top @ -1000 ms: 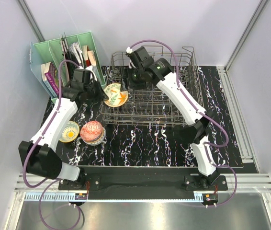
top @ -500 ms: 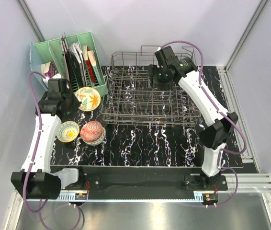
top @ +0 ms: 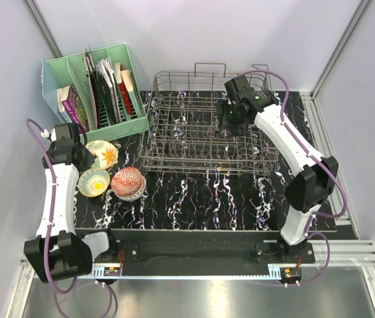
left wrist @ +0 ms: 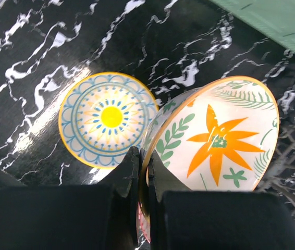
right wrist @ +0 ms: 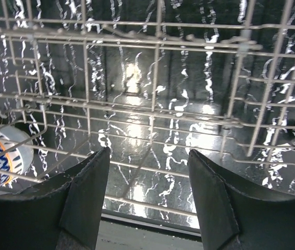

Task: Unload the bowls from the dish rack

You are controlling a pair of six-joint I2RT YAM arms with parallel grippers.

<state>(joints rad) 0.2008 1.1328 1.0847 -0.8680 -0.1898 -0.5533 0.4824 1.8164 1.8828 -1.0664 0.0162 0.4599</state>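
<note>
Grip on the floral bowl (left wrist: 220, 138) is taken at the rim. The left fingers (left wrist: 131, 174) pinch its wall, nearly closed, so the bowl hangs tilted at the left of the desk (top: 207, 199). It is just beside the yellow-sun bowl (left wrist: 108, 119) and near the red-pink bowl (top: 128, 182), evidently the collecting area. The right fingers (right wrist: 87, 198) stand wide and hold nothing above the dish rack (top: 194, 132), where the top view shows no bowl.

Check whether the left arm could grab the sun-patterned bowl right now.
Probably not yet: the left pincer is shut on the rim of the floral bowl. The sun-patterned bowl lies uncovered close beside, so reach looks fine once it lets go.
</note>
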